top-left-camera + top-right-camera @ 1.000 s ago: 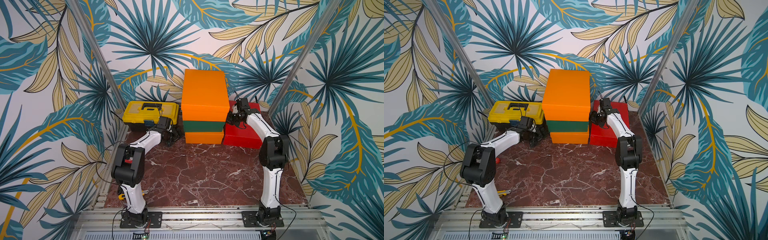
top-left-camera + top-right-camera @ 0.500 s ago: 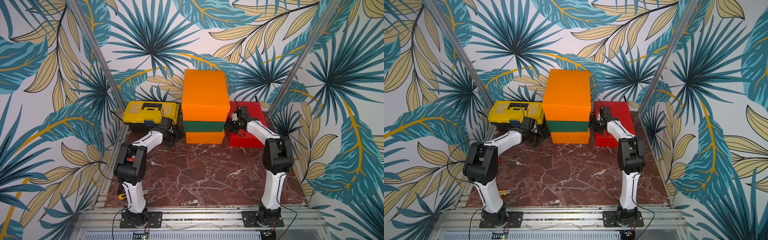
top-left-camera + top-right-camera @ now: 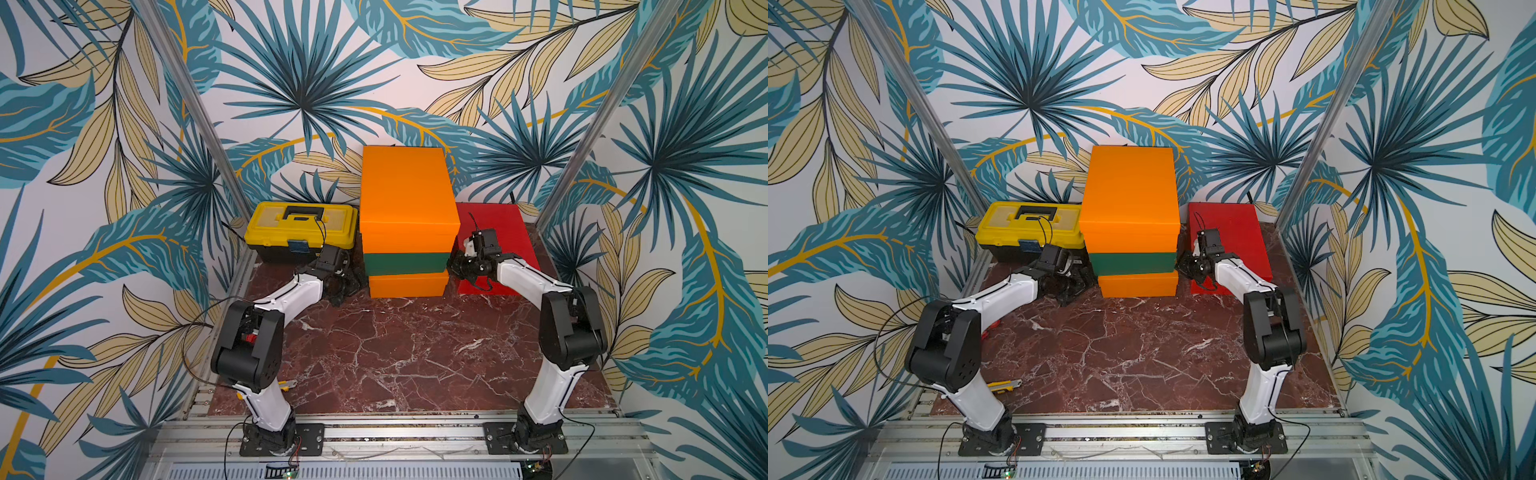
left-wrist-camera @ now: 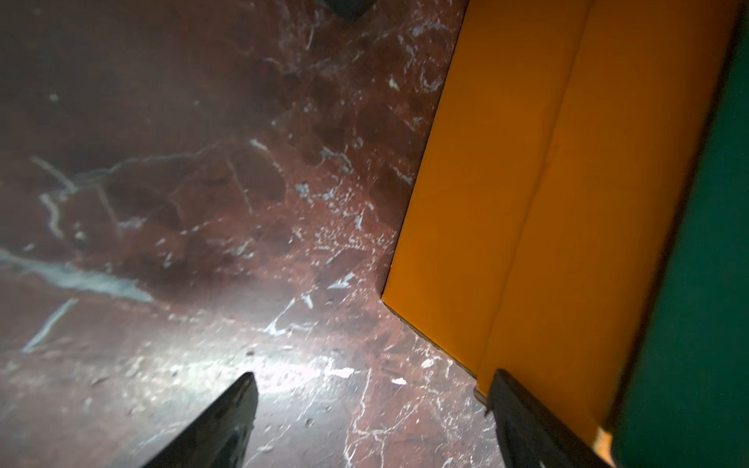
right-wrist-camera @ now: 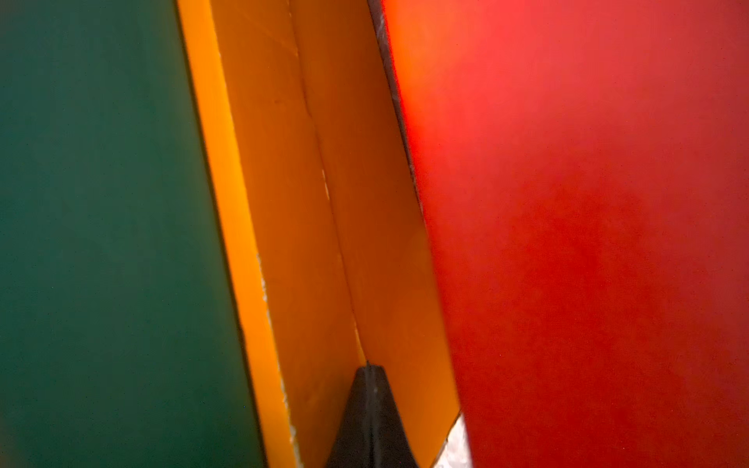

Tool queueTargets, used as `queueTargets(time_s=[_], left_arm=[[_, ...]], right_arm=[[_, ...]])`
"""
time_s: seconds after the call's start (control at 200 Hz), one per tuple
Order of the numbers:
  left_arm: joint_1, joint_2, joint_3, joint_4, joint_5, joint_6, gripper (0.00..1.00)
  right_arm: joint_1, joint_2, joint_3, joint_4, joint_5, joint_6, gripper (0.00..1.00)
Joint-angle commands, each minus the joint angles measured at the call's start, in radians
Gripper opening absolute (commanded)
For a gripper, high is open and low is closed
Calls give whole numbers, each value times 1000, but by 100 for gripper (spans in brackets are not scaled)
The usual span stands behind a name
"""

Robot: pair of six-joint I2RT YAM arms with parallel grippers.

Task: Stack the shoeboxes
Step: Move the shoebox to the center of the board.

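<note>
Shoebox stack x3, red shoebox beside

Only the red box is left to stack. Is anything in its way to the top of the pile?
Nothing visible lies on the top orange box. The right arm, though, reaches over the red box, its shut pincer in the gap between it and the pile.

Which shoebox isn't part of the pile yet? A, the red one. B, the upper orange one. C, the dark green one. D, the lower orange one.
A: the red shoebox stands alone on the tabletop beside the pile, where the green shoebox lies between the upper orange shoebox and the lower orange shoebox.
</note>
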Motion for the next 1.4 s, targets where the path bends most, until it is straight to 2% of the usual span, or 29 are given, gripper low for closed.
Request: queueTargets(time_s=[0.0, 0.215, 0.416, 0.556, 0.696, 0.856, 0.996, 1.016, 1.162, 1.202, 1.292, 1.392], left_arm=[[-30, -61, -34, 43, 50, 1, 90], [-29, -128, -85, 30, 28, 6, 91], [-19, -201, -74, -47, -12, 34, 91], [-3, -292, -74, -122, -62, 56, 92], [0, -408, -79, -192, -112, 69, 92], [-57, -568, -51, -270, -226, 86, 92], [-147, -659, 9, -317, -297, 94, 93], [-165, -666, 17, -319, -334, 96, 93], [-317, -659, 90, -322, -444, 115, 93], [-362, -644, 118, -323, -470, 125, 93], [-471, -589, 195, -323, -536, 161, 93], [-592, -510, 283, -323, -631, 229, 93]], right_arm=[[61, -40, -87, -23, -81, 38, 0], [90, -118, -179, -34, -66, 46, 0], [90, -208, -161, -143, 10, -7, 0], [90, -288, -126, -244, 101, -51, 0], [89, -355, -72, -347, 245, -102, 0], [68, -394, -11, -408, 365, -144, 1], [13, -408, 22, -411, 369, -170, 11], [1, -408, 26, -410, 362, -175, 12], [-81, -406, 53, -420, 337, -196, 21], [-108, -406, 51, -413, 322, -197, 28], [-173, -401, 48, -398, 271, -192, 52], [-238, -388, 46, -384, 219, -183, 66]])
